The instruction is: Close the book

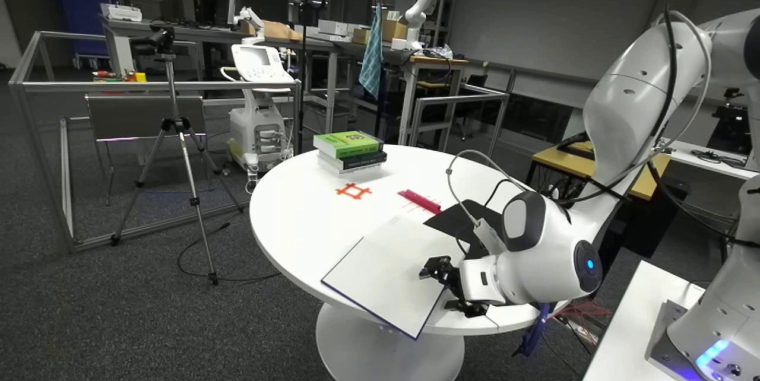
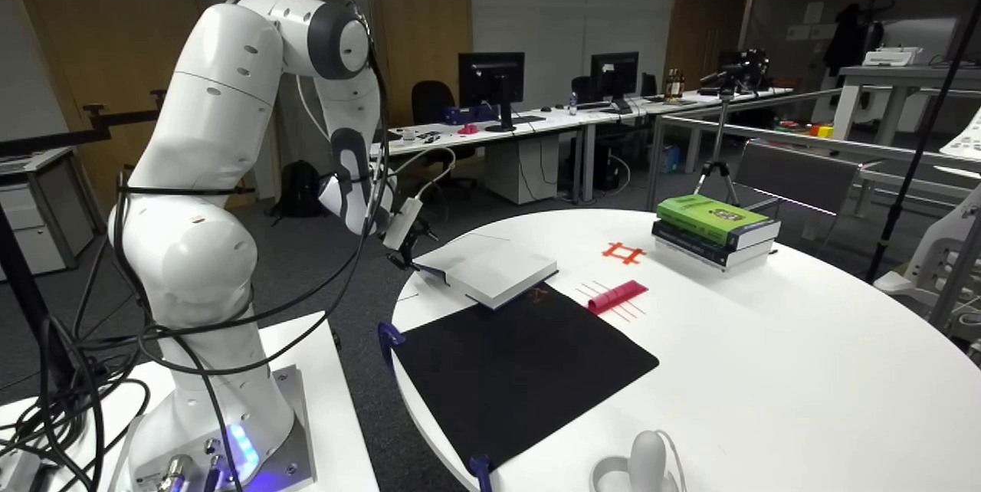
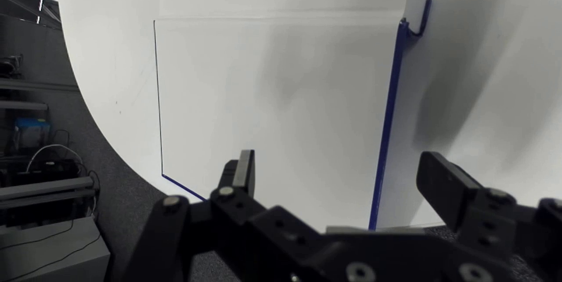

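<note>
While the book (image 1: 389, 271) lies open on the worktop (image 1: 297, 209), just below the centre of the frame in an exterior view, the jaws stand spread, pinching nothing. In the wrist view, 1 jaw sits left of centre at the bottom, in front of the white inside of the cover (image 3: 272, 115); the other is at lower right, past the cover's blue edge (image 3: 387, 128), so that edge runs up the frame through the gap. I cannot tell whether either touches anything. The thick page block (image 2: 502, 273) shows near the centre in an exterior view, seeming to overlap the upper edge of the black mat (image 2: 521, 377), with the cover laid out on its upper-left side.

The step in hand looks like the approach to the open cover; the closing itself is not yet done. Next, the move probably calls for getting the jaws down around the blue edge, bringing them together on it, then lifting and swinging the cover over the fold (image 3: 281, 17), toward the top of the wrist frame and onto the page block. A slow turn should keep the book from sliding.
</note>
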Tool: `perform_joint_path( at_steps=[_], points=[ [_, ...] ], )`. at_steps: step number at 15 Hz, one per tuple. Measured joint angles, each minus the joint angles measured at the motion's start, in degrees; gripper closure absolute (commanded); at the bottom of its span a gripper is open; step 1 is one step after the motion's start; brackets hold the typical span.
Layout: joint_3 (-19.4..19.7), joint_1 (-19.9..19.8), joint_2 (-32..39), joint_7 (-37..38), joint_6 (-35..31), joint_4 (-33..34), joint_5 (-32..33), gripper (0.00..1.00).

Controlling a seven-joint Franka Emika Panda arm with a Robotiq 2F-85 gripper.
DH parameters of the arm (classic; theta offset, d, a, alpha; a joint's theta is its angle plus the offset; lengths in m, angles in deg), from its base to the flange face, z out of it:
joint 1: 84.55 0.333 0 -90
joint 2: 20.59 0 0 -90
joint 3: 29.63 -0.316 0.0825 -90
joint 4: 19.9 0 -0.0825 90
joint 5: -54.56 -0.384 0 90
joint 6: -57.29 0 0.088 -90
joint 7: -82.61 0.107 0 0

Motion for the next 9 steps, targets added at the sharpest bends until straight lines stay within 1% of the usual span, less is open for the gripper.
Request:
perform_joint_path(
  at_steps=[9],
  points=[
    [0.0, 0.0, 1.8, -0.7, 0.8, 1.2, 1.0, 0.0]
  ],
)
